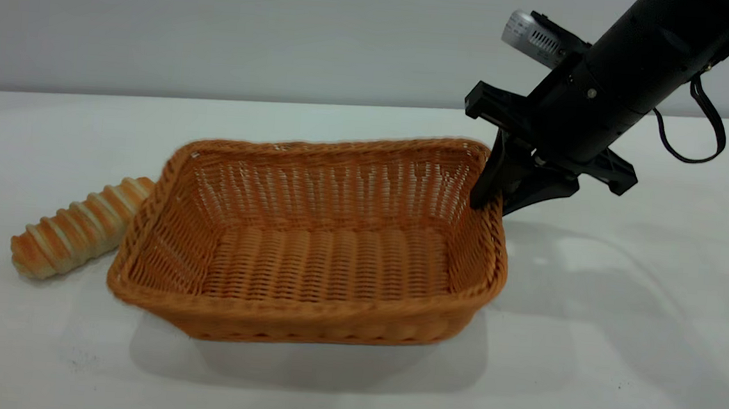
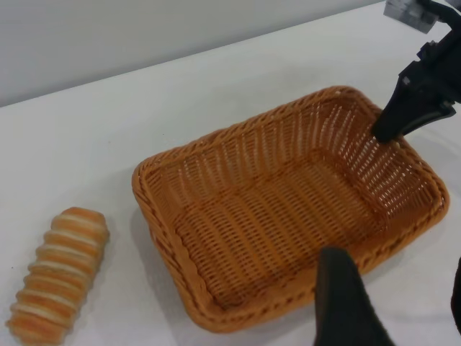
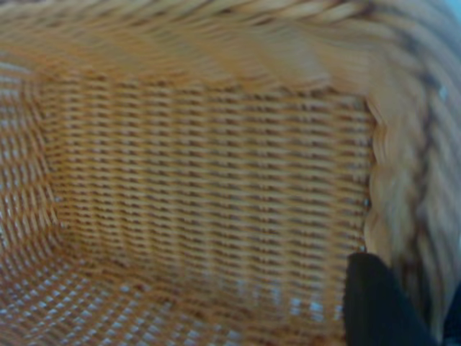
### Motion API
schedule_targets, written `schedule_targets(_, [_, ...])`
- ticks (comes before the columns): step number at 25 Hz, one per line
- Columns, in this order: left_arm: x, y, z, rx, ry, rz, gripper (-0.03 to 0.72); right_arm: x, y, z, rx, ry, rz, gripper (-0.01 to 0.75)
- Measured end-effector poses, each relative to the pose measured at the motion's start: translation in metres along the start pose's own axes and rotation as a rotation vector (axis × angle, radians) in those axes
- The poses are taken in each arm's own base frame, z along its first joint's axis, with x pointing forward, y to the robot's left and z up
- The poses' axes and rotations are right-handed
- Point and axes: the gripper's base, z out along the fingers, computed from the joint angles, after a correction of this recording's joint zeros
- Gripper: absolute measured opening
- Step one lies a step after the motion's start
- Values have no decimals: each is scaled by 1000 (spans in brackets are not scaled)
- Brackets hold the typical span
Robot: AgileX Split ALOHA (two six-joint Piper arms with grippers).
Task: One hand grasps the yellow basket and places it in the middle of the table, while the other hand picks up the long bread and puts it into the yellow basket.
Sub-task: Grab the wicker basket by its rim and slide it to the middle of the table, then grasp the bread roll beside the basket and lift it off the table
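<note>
The yellow basket (image 1: 309, 258) sits mid-table, empty, with a shadow under its near side; its right end seems raised a little. My right gripper (image 1: 499, 200) is opening around the basket's right wall near the far corner, one finger inside and one outside. The right wrist view shows the basket's inside (image 3: 202, 180) and the inner finger (image 3: 374, 303). The long bread (image 1: 77, 226) lies on the table just left of the basket, apart from it (image 2: 57, 285). My left gripper (image 2: 396, 288) is open and empty above the table beside the basket (image 2: 274, 216); it is out of the exterior view.
The white table (image 1: 586, 342) extends right of and in front of the basket. A grey wall stands behind it. The right arm's cable (image 1: 696, 138) hangs above the far right of the table.
</note>
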Motion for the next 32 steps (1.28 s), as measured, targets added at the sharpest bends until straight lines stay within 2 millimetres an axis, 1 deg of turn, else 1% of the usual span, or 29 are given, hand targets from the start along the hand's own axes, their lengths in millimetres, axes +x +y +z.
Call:
schedule_targets(2, [0, 0, 0, 1, 2, 0, 418, -1, 0, 0, 1, -7, -4, 387])
schedule_targets(4, [0, 0, 0, 2, 4, 0, 418, -1, 0, 0, 2, -9, -9, 524])
schedule_targets(7, [1, 0, 1, 3, 13, -2, 418, -1, 0, -1, 2, -9, -26, 642])
schedule_targets(9, [2, 1, 6, 6, 42, -9, 418, -1, 1, -4, 10, -7, -68, 678])
schedule_targets(10, [3, 2, 10, 8, 67, -19, 418, -2, 1, -7, 18, -10, -97, 684])
schedule_targets(13, [7, 5, 27, 12, 164, -65, 418, -7, 2, -25, 41, -38, -170, 673])
schedule_targets(15, [8, 9, 41, 12, 233, -94, 418, -13, 2, -46, 66, -80, -221, 644])
schedule_targets(17, [5, 11, 52, 19, 295, -108, 418, -18, -1, -65, 94, -105, -264, 611])
schedule_targets(18, [0, 12, 58, 24, 323, -114, 418, -20, -2, -78, 111, -125, -285, 593])
schedule_targets(21, [-13, 16, 76, 36, 410, -100, 418, -21, -2, -108, 161, -145, -356, 559])
schedule_targets(23, [-24, 20, 86, 30, 465, -76, 418, -18, 0, -123, 196, -134, -407, 551])
schedule_targets(27, [-39, 30, 101, -6, 611, -23, 418, -10, 6, -143, 215, -105, -445, 549])
schedule_targets(29, [-44, 36, 107, -41, 673, 13, 418, -8, 8, -147, 209, -95, -445, 548])
schedule_targets(32, [-46, 46, 116, -93, 730, 41, 418, -1, 8, -151, 206, -88, -447, 548])
